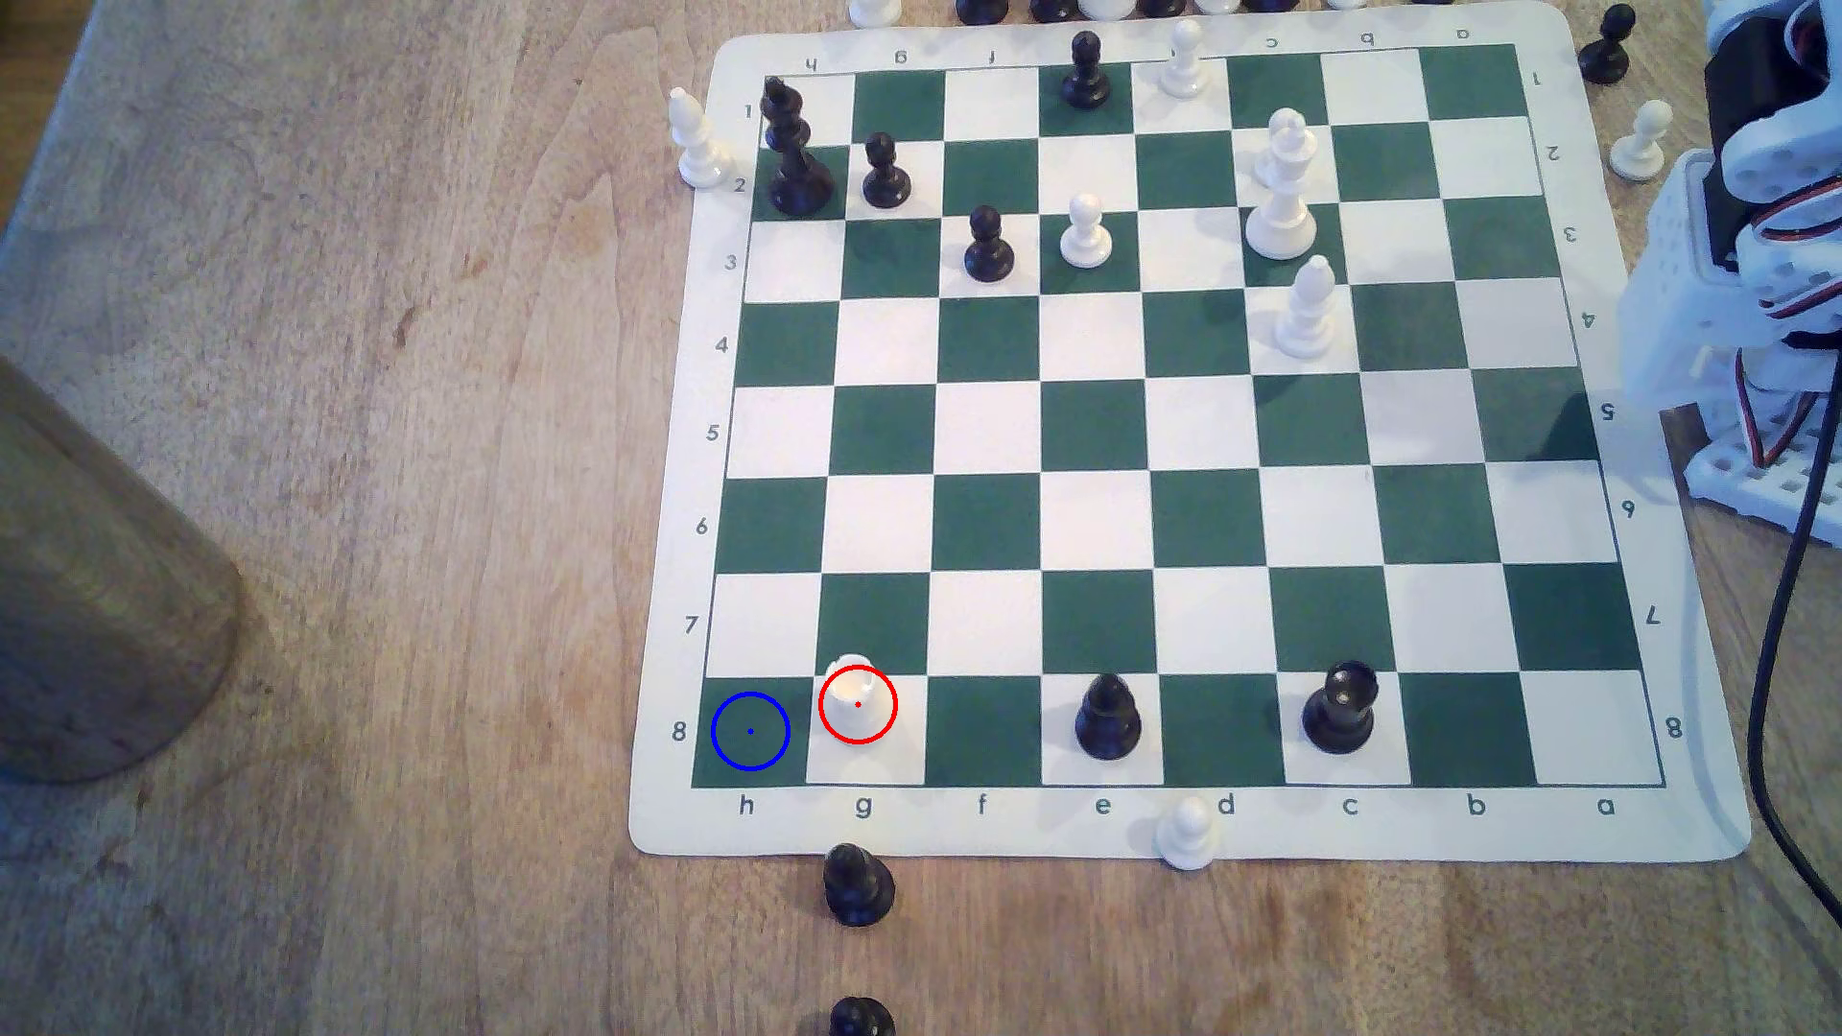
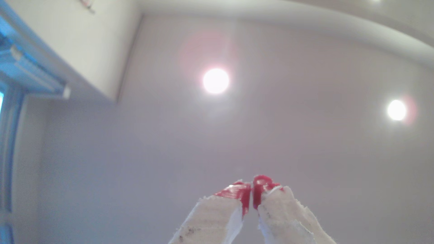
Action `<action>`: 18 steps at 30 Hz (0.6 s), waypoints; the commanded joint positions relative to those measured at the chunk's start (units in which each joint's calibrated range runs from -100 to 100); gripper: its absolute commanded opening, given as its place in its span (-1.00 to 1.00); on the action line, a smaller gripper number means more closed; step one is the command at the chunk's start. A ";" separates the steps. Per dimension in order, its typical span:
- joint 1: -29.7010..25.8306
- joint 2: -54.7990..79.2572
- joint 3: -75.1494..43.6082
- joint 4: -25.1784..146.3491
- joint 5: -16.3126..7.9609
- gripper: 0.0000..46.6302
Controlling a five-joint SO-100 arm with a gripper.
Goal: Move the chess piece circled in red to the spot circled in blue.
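The chess piece circled in red (image 1: 857, 697) is a squat cream-white rook with a cup-like top, standing on the white g8 square near the board's front left corner in the exterior view. Just to its left lies the spot circled in blue (image 1: 750, 731), the dark green h8 corner square, with nothing on it. My arm (image 1: 1764, 249) is folded up at the exterior view's right edge, far from both. In the wrist view my gripper (image 2: 252, 190) points up at the ceiling, its red-tipped white fingers (image 2: 237, 194) pressed together with nothing between them.
Black pieces stand on e8 (image 1: 1106, 719) and c8 (image 1: 1341, 709). A white pawn (image 1: 1186, 832) sits on the board's front border and a black pawn (image 1: 857, 885) on the table just below g. More pieces crowd the far rows. A wooden cylinder (image 1: 90, 598) stands at the left.
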 commanded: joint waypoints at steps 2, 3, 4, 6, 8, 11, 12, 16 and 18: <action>-1.67 -0.03 1.17 -0.95 0.10 -0.99; -1.75 -0.03 1.17 -0.78 0.10 -0.99; -1.99 -0.03 1.17 -0.13 0.10 -0.99; -3.24 -0.03 1.17 1.76 0.10 -0.99; -4.18 0.06 0.81 4.46 0.10 -0.99; -7.54 0.06 -0.64 15.35 0.10 -0.99; -8.16 0.06 -1.09 19.61 0.10 -0.99; -10.04 0.06 -5.17 41.23 -0.15 -0.99; -11.68 0.06 -6.98 48.03 -0.15 -0.99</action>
